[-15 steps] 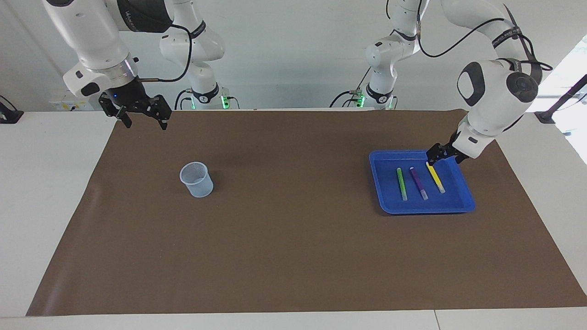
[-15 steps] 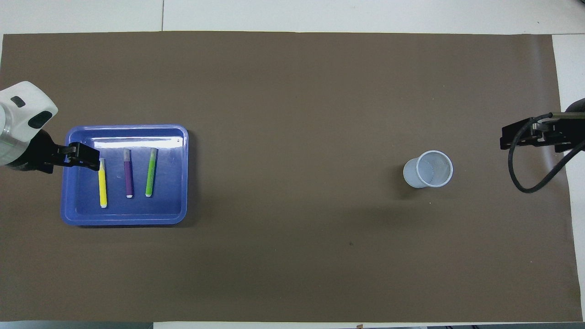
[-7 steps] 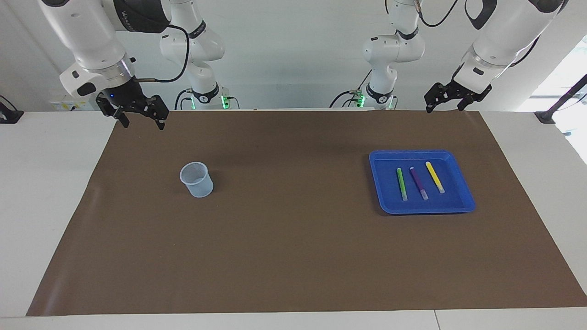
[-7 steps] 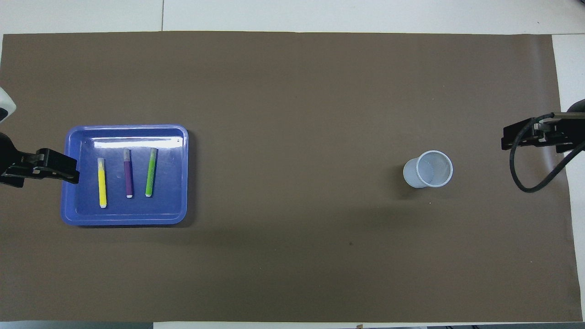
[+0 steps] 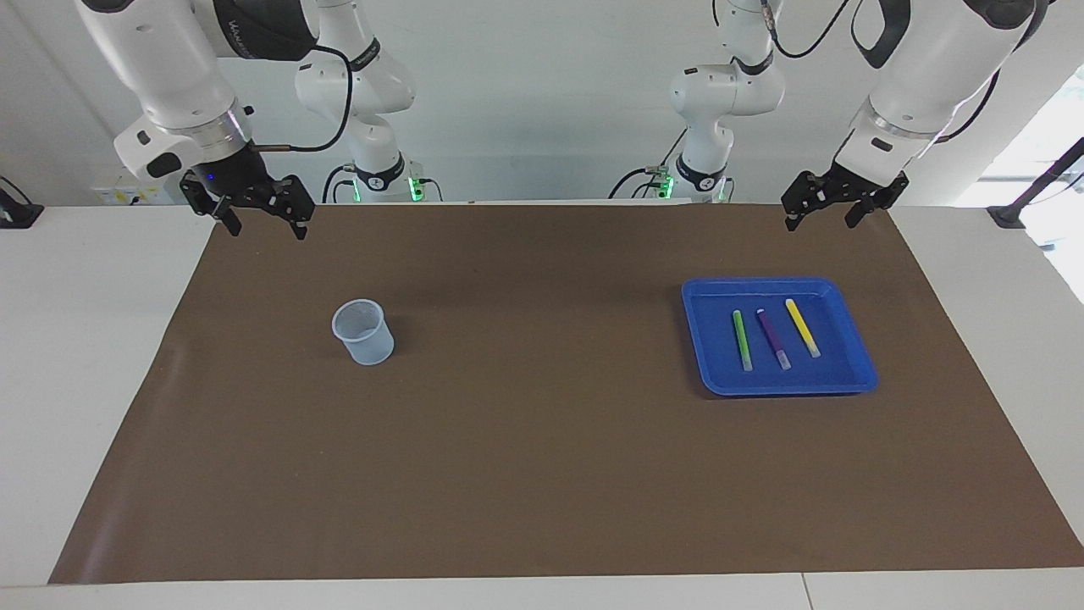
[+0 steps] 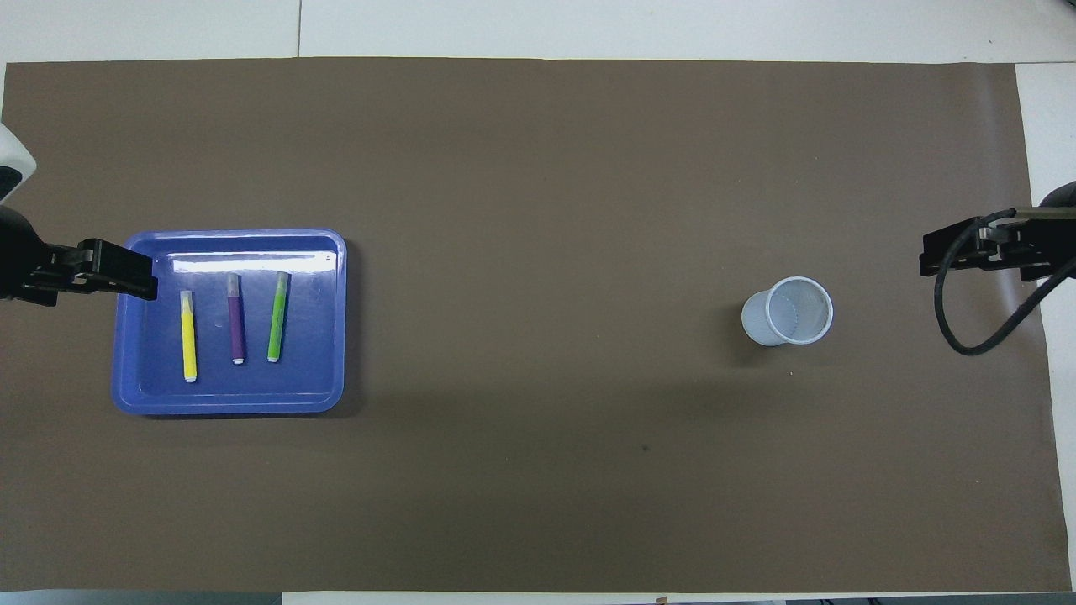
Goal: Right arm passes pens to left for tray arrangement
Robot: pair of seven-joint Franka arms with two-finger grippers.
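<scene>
From the facing view, the left gripper (image 5: 819, 213) and right gripper (image 5: 263, 225) hang raised with jaws spread, empty, while three pens (image 5: 773, 338) lie side by side in the tray (image 5: 703, 339); from overhead, a cup (image 6: 788, 312) stands toward the right arm's end.

You see a glossy blue plastic tray (image 5: 857, 360) at nine o'clock overhead, a translucent plastic cup (image 5: 363, 332) at three, both on a matt brown paper-like mat (image 5: 542, 474).
</scene>
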